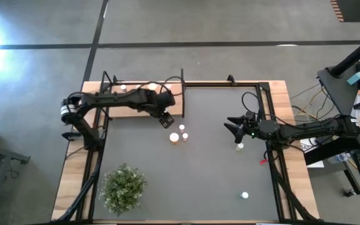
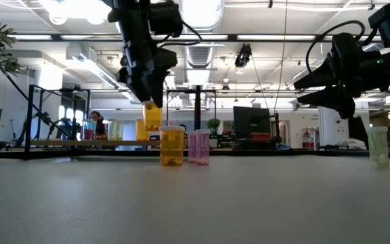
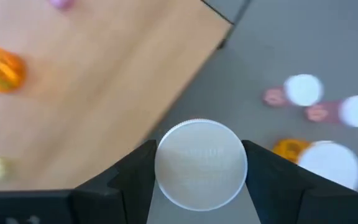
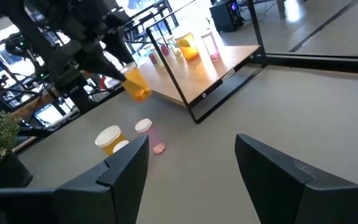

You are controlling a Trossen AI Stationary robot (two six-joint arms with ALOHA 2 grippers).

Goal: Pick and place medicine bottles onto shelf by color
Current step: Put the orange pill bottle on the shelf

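Between left gripper fingers, round white-capped bottle.

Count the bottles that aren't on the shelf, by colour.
Orange bottles: 2, one of them held in the left gripper
Pink bottles: 2
Pale bottle: 1
Capped bottle, body colour hidden: 1
Total: 6

The right gripper shows two dark fingers spread apart, nothing between them. Ahead of it, past the left-hand finger, stand an orange bottle and a pink bottle (both white-capped). Farther out, the left gripper holds an orange bottle aloft, near the shelf.
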